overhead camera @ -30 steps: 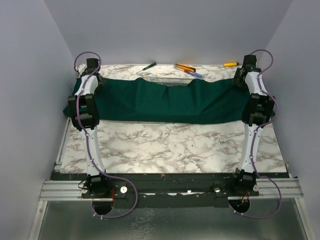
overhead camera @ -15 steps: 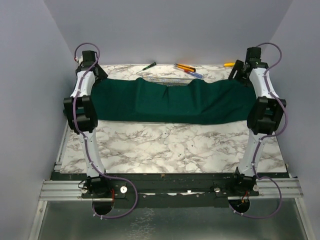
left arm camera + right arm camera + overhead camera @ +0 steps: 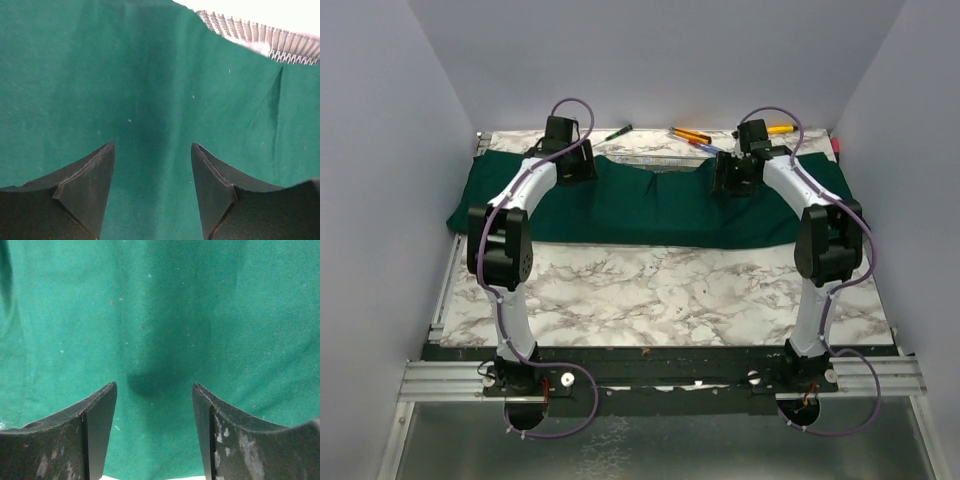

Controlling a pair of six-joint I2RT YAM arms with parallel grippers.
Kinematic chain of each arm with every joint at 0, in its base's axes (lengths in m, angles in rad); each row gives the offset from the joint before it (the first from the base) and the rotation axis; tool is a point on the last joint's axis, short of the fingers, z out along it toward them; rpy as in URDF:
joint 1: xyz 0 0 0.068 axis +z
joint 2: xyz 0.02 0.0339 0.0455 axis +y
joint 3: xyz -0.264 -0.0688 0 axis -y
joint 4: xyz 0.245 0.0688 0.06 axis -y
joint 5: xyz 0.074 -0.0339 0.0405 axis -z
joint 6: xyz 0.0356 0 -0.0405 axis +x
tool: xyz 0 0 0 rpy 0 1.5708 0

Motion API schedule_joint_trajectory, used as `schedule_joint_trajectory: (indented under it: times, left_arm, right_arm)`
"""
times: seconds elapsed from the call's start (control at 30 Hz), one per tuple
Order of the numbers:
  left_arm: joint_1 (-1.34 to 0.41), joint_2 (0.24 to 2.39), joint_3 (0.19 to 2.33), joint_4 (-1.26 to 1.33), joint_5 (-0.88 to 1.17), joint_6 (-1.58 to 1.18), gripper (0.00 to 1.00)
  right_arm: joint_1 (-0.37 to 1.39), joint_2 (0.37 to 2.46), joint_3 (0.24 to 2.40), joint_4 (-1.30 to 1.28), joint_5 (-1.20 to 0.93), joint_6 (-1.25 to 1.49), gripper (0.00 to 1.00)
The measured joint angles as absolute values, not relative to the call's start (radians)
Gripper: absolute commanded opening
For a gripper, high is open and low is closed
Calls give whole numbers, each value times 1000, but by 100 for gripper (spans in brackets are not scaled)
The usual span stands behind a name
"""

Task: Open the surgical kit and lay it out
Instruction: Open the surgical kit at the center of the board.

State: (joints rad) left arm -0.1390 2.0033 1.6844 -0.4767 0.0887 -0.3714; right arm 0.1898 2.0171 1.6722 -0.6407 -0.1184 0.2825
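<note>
- Two pairs to note: left jaws and right jaws both stand wide, nothing between them, each low over the green cloth wrap (image 3: 650, 210).
- Wrap lies spread across the far part of the worktop (image 3: 670, 290). The wire-mesh tray (image 3: 260, 37) peeks out at its far edge, otherwise covered.
- Risk: a pinch that catches mesh with the cloth would drag the tray and likely spill whatever it holds.
- Risk: unequal pulls could bunch the wrap or sweep the loose screwdrivers (image 3: 690, 135) just beyond it.

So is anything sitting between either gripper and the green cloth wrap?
Nothing visible. The left gripper and right gripper, both open, look straight onto bare green cloth. The cloth itself hides most of the mesh tray; only its far edge shows.
</note>
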Motion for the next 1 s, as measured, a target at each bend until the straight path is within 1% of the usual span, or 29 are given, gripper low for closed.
schedule_joint_trajectory:
  times: [0.13, 0.33, 0.4, 0.5, 0.63, 0.87, 0.93, 0.97, 1.0]
  left_arm:
    - [-179, 2012, 1645, -472, 107, -331, 64]
    - [-194, 2035, 1645, -448, 107, -328, 57]
    - [-196, 2051, 1645, -445, 105, -337, 54]
    - [-199, 2087, 1647, -442, 99, -355, 48]
    - [-199, 2122, 1666, -442, 83, -383, 41]
    - [-205, 2180, 1756, -445, 20, -442, 41]
    - [-205, 2201, 1789, -447, 9, -453, 43]
    - [-205, 2212, 1806, -450, 7, -456, 46]
    - [-205, 2221, 1820, -450, 6, -460, 49]
  right_arm:
    - [192, 2046, 1680, -639, -118, 272, 49]
    - [202, 2119, 1728, -638, -128, 262, 20]
    - [204, 2137, 1748, -638, -128, 262, 15]
    - [212, 2147, 1766, -638, -110, 262, 10]
    - [216, 2164, 1793, -639, -90, 260, 9]
    - [222, 2230, 1894, -638, -19, 262, 9]
    - [223, 2244, 1914, -638, -7, 266, 15]
    - [223, 2247, 1922, -638, -4, 270, 21]
    - [223, 2250, 1927, -638, -1, 272, 30]
